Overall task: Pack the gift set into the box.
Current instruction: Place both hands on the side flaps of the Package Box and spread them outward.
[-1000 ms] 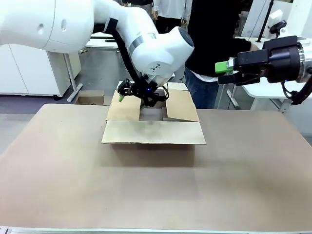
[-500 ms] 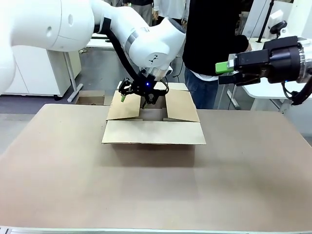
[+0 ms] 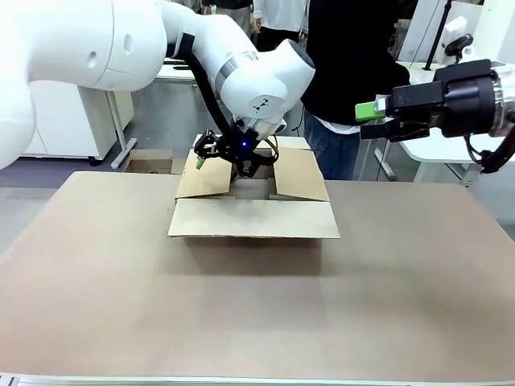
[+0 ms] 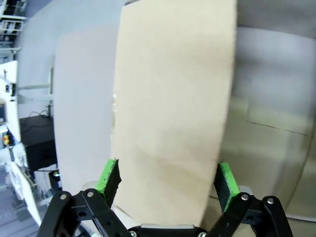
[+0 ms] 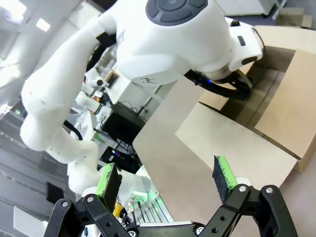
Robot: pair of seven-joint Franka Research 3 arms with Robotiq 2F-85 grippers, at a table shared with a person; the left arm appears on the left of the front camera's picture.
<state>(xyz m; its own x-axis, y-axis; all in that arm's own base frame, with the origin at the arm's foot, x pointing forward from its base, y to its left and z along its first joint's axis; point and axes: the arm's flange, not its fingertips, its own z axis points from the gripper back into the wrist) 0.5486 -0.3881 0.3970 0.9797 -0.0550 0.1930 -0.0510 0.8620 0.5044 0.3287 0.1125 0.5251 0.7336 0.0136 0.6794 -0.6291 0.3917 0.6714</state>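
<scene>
just under the left end effector [image 3: 223,162], the box [image 3: 253,218], front and back flaps spread

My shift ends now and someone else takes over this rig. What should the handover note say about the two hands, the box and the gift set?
The left hand is open and empty, low over the box, facing one flap up close.
The right hand is open and empty, raised at the right, above the table.
The box sits at the table's far middle with front and back flaps spread, side flaps leaning inward; a person stands behind it.
Whether the gift set lies inside cannot be told: the left arm and flaps hide most of the inside.
Done: box open. Left: check inside, and pack the set if it is not there.
</scene>
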